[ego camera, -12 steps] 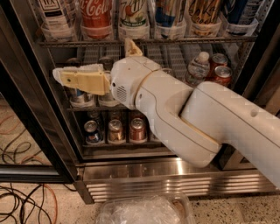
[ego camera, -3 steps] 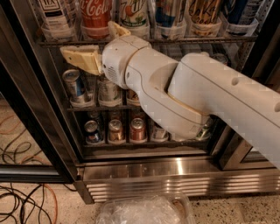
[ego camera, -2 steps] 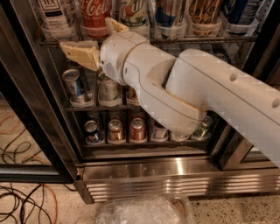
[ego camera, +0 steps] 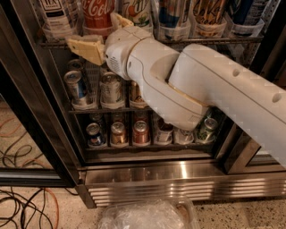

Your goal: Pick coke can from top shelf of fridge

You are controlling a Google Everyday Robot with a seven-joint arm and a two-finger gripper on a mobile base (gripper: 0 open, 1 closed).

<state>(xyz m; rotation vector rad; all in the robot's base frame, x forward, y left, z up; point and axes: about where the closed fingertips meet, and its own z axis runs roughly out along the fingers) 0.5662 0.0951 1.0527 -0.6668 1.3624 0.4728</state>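
The red coke can [ego camera: 97,13] with white script stands in a clear holder on the top shelf [ego camera: 228,40], a grey wire rack at the top of the view. My gripper [ego camera: 99,34] is right below and in front of the can, at the shelf's front rail. It is open: one tan finger [ego camera: 85,47] points left below the rail, and the other [ego camera: 119,19] rises beside the can's right side. The can's top is cut off by the frame. The white arm crosses the fridge [ego camera: 178,172] from the right and hides much of the middle rack.
On the top shelf stand a white-labelled bottle [ego camera: 54,13], a white-and-green can [ego camera: 140,11], a blue can [ego camera: 172,13] and a gold-brown can [ego camera: 209,12]. More cans [ego camera: 76,87] fill the lower racks. Cables [ego camera: 22,210] and a plastic-wrapped tray [ego camera: 147,215] lie on the floor.
My gripper has risen a little near the top shelf's rail and moved slightly right, coming up under the coke can. The arm has swung further in front of the fridge.
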